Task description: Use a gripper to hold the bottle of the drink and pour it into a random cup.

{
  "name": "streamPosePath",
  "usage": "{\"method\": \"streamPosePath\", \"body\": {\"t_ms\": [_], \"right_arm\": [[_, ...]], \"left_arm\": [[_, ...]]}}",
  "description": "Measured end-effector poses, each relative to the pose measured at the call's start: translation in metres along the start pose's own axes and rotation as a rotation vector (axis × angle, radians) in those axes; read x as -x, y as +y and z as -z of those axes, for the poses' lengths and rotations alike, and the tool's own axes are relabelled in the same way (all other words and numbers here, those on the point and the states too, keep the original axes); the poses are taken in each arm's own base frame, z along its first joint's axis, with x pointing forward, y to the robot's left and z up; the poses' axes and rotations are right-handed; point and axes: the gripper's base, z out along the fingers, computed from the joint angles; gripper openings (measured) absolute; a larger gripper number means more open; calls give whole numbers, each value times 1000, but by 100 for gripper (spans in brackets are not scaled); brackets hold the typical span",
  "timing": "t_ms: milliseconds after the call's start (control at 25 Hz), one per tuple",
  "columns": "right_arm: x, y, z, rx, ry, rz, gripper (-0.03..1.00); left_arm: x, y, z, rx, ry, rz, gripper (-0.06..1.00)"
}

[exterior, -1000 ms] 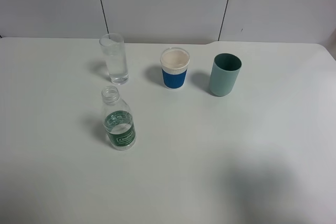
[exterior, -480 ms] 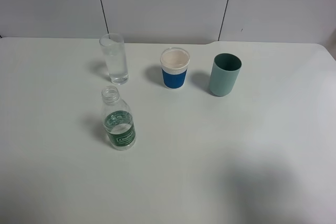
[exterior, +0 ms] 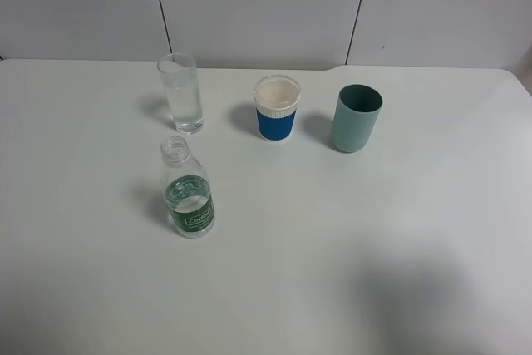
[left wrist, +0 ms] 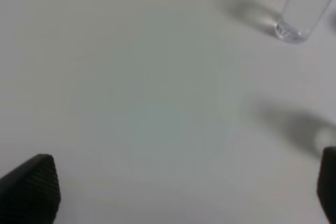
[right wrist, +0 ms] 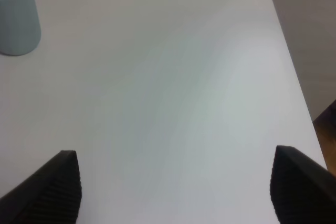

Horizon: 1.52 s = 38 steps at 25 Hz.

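The bottle of the drink point(exterior: 189, 189) stands upright on the white table point(exterior: 349, 230), capless, with a green label and clear liquid inside. The tall clear glass cup point(exterior: 182, 92) stands behind it, a short way apart; it also shows in the left wrist view point(left wrist: 304, 3). Neither arm shows in the exterior high view. My left gripper point(left wrist: 186, 190) is open over bare table, its black fingertips point(left wrist: 31, 187) wide apart. My right gripper point(right wrist: 176, 187) is open over bare table near the right edge, its fingertips point(right wrist: 52, 187) wide apart. Both are empty.
A blue-and-white cup point(exterior: 277, 108) stands at the back middle. A teal-green cup point(exterior: 357, 117) stands right of it and shows in the right wrist view point(right wrist: 18, 17). The table's right edge point(right wrist: 291, 72) lies close to my right gripper. A grey panelled wall stands behind.
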Motion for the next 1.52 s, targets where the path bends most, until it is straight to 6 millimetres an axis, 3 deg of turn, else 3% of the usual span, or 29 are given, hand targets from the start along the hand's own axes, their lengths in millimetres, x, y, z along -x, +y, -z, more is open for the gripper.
{"method": "streamPosePath", "body": {"t_ms": [1520], "right_arm": [[0,0,0,0,0,0,74]], "left_arm": [[0,0,1,56,-3,28,99]]}}
